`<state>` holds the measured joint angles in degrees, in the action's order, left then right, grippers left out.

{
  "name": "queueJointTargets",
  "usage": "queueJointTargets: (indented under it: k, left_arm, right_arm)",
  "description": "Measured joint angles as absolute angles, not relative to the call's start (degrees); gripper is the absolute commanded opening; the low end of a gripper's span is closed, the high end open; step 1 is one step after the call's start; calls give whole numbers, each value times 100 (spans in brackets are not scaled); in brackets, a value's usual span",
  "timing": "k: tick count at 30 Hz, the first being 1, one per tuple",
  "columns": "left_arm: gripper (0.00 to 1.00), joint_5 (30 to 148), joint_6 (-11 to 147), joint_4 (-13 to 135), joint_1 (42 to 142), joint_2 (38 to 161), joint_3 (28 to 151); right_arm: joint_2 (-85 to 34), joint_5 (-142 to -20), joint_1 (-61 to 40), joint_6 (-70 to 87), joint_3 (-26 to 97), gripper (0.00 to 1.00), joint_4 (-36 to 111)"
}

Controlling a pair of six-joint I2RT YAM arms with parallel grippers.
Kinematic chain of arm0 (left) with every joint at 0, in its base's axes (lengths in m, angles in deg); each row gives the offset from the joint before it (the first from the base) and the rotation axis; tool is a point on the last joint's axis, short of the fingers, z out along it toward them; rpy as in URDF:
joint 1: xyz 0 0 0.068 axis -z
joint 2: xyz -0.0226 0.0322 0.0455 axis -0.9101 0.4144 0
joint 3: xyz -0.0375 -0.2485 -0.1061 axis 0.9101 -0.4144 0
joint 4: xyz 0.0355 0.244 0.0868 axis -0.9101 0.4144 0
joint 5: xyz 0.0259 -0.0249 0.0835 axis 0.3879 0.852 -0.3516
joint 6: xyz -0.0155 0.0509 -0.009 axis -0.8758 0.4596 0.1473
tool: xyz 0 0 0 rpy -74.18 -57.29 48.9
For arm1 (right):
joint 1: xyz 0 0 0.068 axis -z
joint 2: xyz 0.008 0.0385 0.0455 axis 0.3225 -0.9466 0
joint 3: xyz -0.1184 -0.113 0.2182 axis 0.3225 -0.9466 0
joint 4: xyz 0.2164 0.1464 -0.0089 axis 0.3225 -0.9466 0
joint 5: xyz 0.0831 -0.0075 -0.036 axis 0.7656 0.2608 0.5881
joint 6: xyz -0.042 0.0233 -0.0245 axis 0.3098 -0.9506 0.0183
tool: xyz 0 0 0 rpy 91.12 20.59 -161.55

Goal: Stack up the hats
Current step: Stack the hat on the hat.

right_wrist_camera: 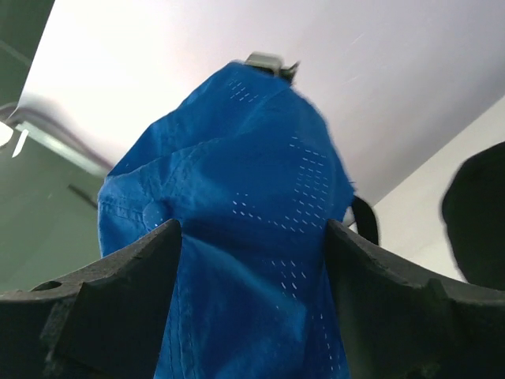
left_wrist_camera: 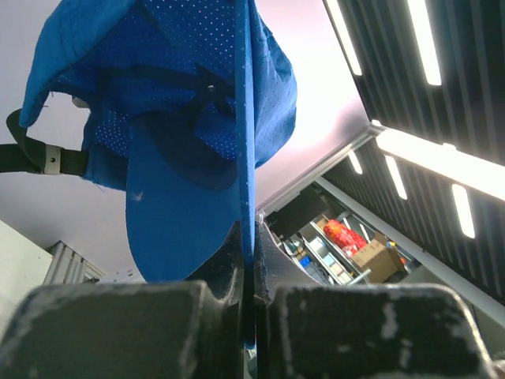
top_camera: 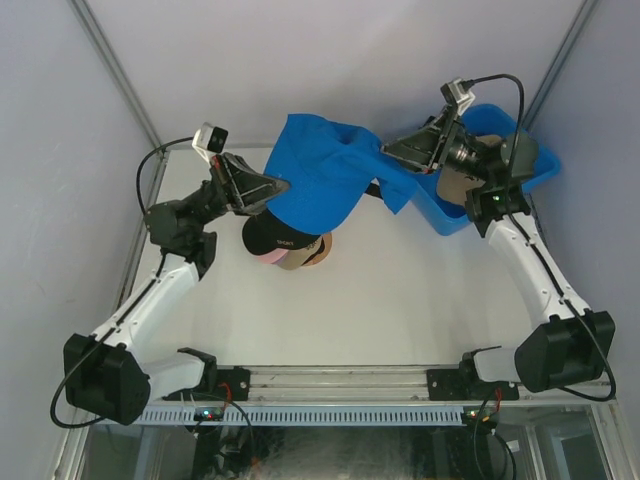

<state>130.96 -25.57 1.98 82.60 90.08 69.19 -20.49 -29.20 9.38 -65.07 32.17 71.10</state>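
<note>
A blue hat (top_camera: pixel 320 180) hangs in the air between both arms, above the back of the table. My left gripper (top_camera: pixel 280 188) is shut on its left edge; in the left wrist view the blue hat (left_wrist_camera: pixel 181 118) rises from the thin edge pinched in that gripper (left_wrist_camera: pixel 251 237). My right gripper (top_camera: pixel 385 152) stands open at the hat's right side. Its wide-apart fingers have the blue hat's fabric (right_wrist_camera: pixel 237 197) lying loosely across the right gripper (right_wrist_camera: pixel 254 229). Below sits a pile with a black hat (top_camera: pixel 275 235) on top, a pink hat (top_camera: pixel 268 257) and a tan hat (top_camera: pixel 308 255) under it.
A blue plastic bin (top_camera: pixel 450 222) stands at the back right under my right arm, with a tan hat (top_camera: pixel 462 185) inside. The white table (top_camera: pixel 400 300) stretches toward the near rail. Grey walls close in the sides and back.
</note>
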Motion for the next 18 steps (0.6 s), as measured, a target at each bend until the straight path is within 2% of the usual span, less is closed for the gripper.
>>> queueJointTargets:
  k: [4, 6, 7, 9, 11, 13, 18]
  left_arm:
    - [0, 13212, -2795, -162, 8317, 9152, 6919]
    - [0, 13254, -2870, -287, 8326, 9202, 6919]
    - [0, 13276, -2918, -361, 8326, 9228, 6919]
    - [0, 13295, -2992, -481, 8326, 9263, 6910]
    - [0, 13339, -3082, -610, 8328, 9279, 6864]
    - [1, 13380, -3134, -700, 8337, 9279, 6803]
    - [32, 13313, -3143, -818, 8297, 9283, 6644]
  right_arm:
    - [-2082, -2719, 569, -6896, 3211, 69, 7560]
    - [-2126, -2662, 388, -7113, 3198, 60, 7822]
    - [-2152, -2649, 315, -7220, 3193, 52, 7940]
    - [-2205, -2618, 217, -7394, 3191, 21, 8141]
    - [-2240, -2596, 176, -7552, 3160, 0, 8303]
    - [-2266, -2577, 171, -7707, 3115, 0, 8436]
    - [-2425, -2592, 184, -8258, 3056, 0, 9022]
